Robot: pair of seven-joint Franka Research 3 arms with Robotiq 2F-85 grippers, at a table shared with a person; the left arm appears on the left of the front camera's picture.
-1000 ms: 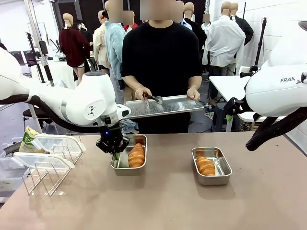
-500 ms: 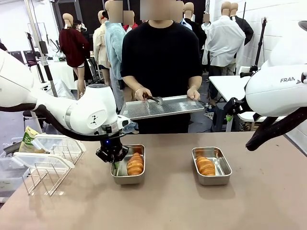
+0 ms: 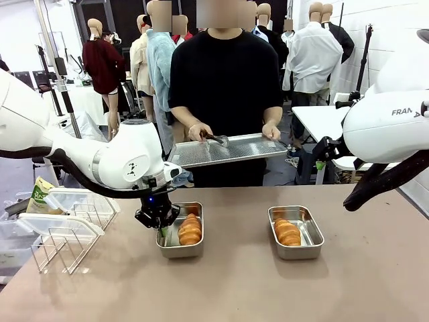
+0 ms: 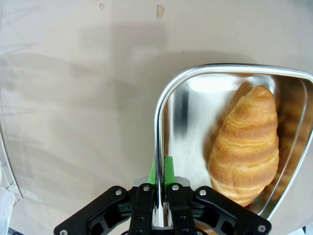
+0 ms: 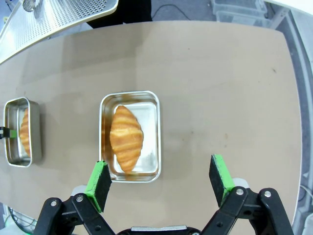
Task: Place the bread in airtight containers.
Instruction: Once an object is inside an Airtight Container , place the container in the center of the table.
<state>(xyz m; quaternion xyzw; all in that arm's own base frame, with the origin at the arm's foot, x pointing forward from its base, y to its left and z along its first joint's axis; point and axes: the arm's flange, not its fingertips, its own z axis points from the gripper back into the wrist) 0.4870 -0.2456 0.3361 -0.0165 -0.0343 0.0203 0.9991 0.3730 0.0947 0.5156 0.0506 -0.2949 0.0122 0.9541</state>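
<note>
Two steel airtight containers stand on the table without lids. The left container [image 3: 179, 251] [image 4: 190, 112] holds one bread [image 3: 190, 230] [image 4: 247, 147]. My left gripper [image 3: 162, 231] [image 4: 161, 172] is shut on that container's left rim, green pads on either side of the metal lip. The right container [image 3: 299, 251] [image 5: 149, 125] holds the other bread [image 3: 287, 232] [image 5: 126, 136]. High above the table, my right gripper [image 5: 159, 164] hangs open, looking down on the right container, with the left container [image 5: 11, 142] farther off.
At the far side a person holds a perforated metal tray [image 3: 231, 149] [image 5: 58, 14] and tongs [image 3: 216, 139]. At the left edge, clear lids [image 3: 64, 199] rest on a wire rack [image 3: 60, 245]. Open tabletop lies between and in front of the containers.
My left gripper, shut on the rim, has drawn the left container with its bread toward the near side of the table. The right arm and right container have not moved.
</note>
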